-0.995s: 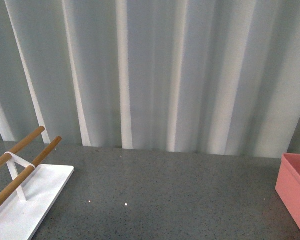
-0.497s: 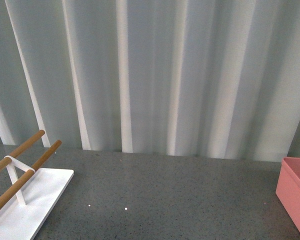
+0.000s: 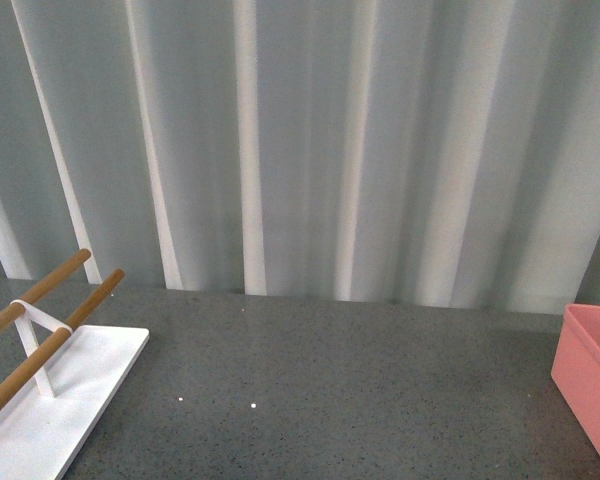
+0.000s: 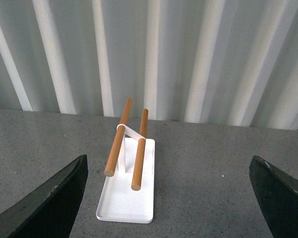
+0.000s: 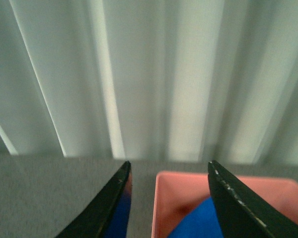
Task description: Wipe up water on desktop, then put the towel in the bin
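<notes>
Nothing shifted; towel between right fingers, left fingers apart before rod stand.

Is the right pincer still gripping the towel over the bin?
Cannot tell. The right wrist view shows the towel between its fingers over the bin, but contact is out of frame.

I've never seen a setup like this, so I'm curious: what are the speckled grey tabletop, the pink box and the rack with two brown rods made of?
The dark grey speckled desktop looks like polished stone or composite, faintly glossy. The salmon-pink rectangular bin seems smooth moulded plastic. The rack's round brown rods look like wood, on a white, probably painted-metal base plate.
</notes>
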You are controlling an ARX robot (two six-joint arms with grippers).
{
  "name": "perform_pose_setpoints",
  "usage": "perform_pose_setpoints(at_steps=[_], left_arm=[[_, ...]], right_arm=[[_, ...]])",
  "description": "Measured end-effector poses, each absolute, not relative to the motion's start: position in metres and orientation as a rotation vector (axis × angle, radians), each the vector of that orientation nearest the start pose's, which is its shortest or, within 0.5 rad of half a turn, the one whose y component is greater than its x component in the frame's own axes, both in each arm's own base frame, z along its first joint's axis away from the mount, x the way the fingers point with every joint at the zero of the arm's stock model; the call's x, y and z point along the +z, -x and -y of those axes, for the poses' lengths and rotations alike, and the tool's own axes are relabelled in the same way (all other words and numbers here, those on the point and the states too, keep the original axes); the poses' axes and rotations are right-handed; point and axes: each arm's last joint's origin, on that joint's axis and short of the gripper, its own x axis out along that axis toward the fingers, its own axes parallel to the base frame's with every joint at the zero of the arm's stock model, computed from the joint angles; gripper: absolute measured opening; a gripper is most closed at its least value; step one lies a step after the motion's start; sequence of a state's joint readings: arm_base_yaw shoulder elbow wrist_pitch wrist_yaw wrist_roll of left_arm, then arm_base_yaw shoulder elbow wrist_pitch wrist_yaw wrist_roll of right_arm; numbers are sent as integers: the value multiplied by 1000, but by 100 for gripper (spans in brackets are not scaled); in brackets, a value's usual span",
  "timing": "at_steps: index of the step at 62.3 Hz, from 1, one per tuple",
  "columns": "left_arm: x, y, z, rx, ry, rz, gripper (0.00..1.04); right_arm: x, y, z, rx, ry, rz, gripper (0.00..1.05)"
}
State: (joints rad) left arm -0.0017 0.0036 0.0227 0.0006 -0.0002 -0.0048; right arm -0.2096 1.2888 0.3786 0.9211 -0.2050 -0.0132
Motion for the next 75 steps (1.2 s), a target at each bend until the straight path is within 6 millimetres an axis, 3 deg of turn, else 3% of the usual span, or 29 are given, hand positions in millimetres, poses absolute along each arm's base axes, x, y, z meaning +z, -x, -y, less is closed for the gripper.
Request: perform_pose_setpoints(at_steps=[12,44,75], left_arm=[[171,-96,0,-2,5,20,98],[171,-96,0,-2,5,20,98],[171,-96,0,-2,5,20,98]], right_arm=[[183,-204,27,-1,11,-19,3],[163,-152,0,7,13,-15,3],[174,-127,0,1,13,22,3]])
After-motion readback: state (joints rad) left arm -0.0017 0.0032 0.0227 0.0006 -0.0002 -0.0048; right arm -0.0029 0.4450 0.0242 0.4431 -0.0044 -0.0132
